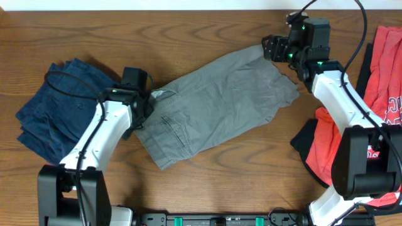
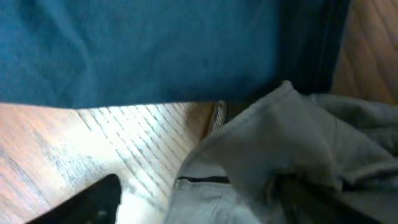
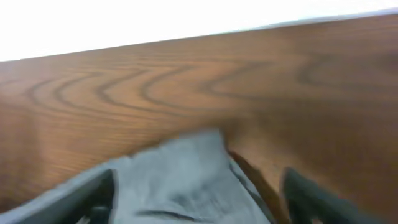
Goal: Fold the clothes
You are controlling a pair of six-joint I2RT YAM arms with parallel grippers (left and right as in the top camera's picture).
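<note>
1. Two wrist views are both blurred. The left end effector [image 2: 198, 186] has its fingers cut off by the bottom edge. They are spread wide, with the rumpled waistband end of the grey cotton shorts [image 1: 217, 107] between them, unclamped.
2. Right end effector [image 3: 199, 180] is also wide, straddling a leg corner of the shorts near the far edge of the brown wooden desk [image 1: 188, 25]. Contact with the cloth can't be told.
3. Shorts lie spread diagonally across desk centre, pocket side up.
4. Dark navy trousers [image 1: 56, 113] sit bunched at left, just beside the waistband. The left arm hides the junction overhead.
5. Red white-printed T-shirt [image 1: 386, 63] at right is cut off by the frame and partly behind the right arm. A black garment [image 1: 304, 147] lies mostly covered beneath it.
</note>
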